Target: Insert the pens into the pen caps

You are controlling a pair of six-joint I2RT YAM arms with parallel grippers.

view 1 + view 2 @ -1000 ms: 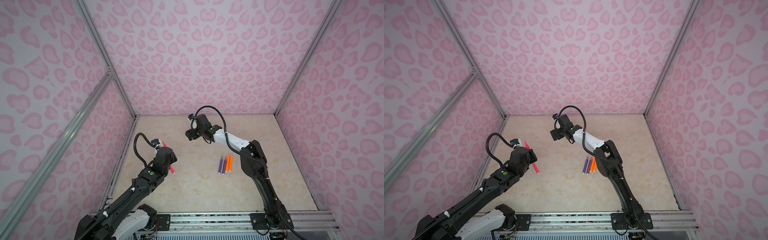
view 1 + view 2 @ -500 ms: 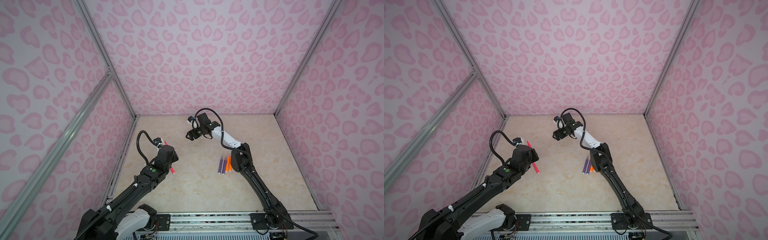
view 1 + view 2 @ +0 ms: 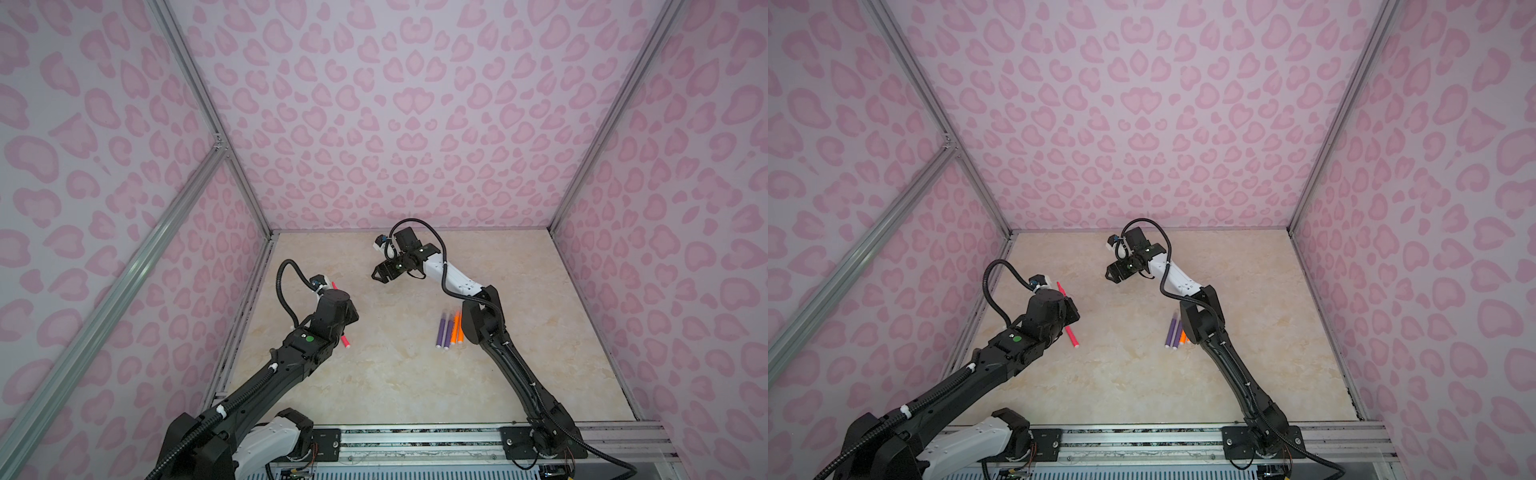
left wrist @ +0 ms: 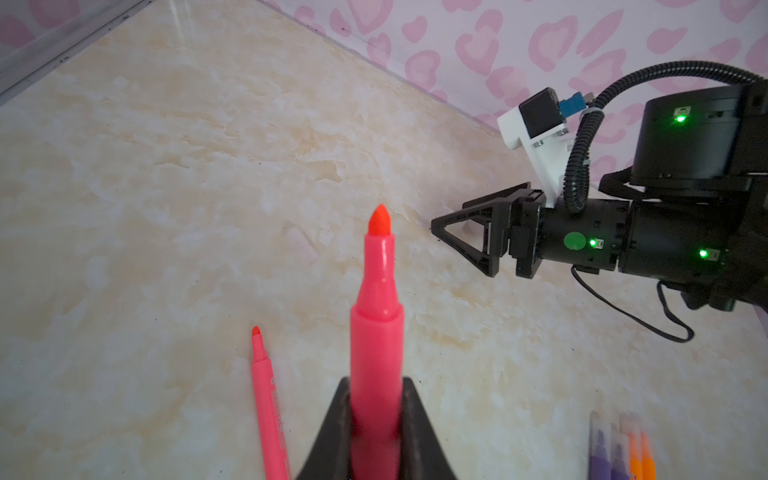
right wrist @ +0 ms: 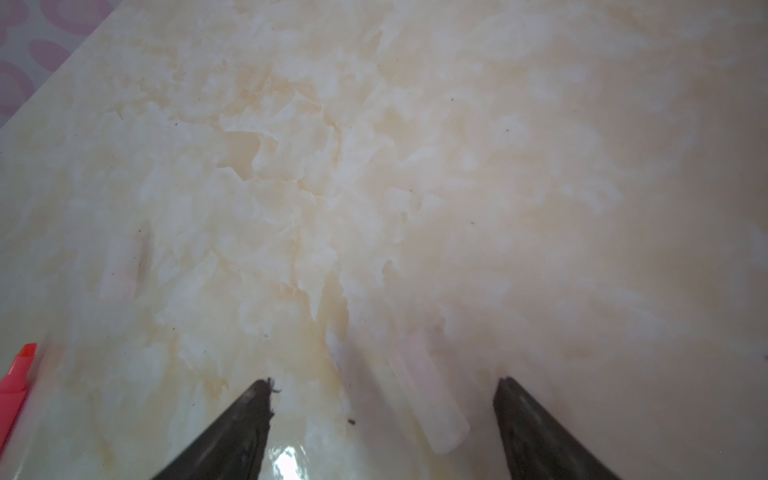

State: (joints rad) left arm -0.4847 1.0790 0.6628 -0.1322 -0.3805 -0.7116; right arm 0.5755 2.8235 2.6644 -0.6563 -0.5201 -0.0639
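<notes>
Pen [image 4: 376,299], pink: clamped in left gripper [image 4: 376,384], tip out, above bench [image 4: 166,166] near left edge. Cap [image 5: 432,395], clear: flat on bench toward far edge, askew between wide-set jaws of right gripper [image 5: 382,384]. Risk: slick tube rolls or squirts out as jaws close off-centre.

Both arms are black, with white shells on some links. On the right arm [image 3: 498,353] a ribbed black hose [image 4: 579,166] loops over the wrist, beside a white camera bracket [image 4: 544,162] with small screws. Behind the right gripper [image 4: 446,218] (black, triangular open-frame fingers [image 4: 435,227]) sits a round green sticker [image 4: 574,241]; tiny green lights [image 4: 680,119] glow nearby. The left arm [image 3: 291,363] carries white cable ties [image 3: 272,366].
</notes>
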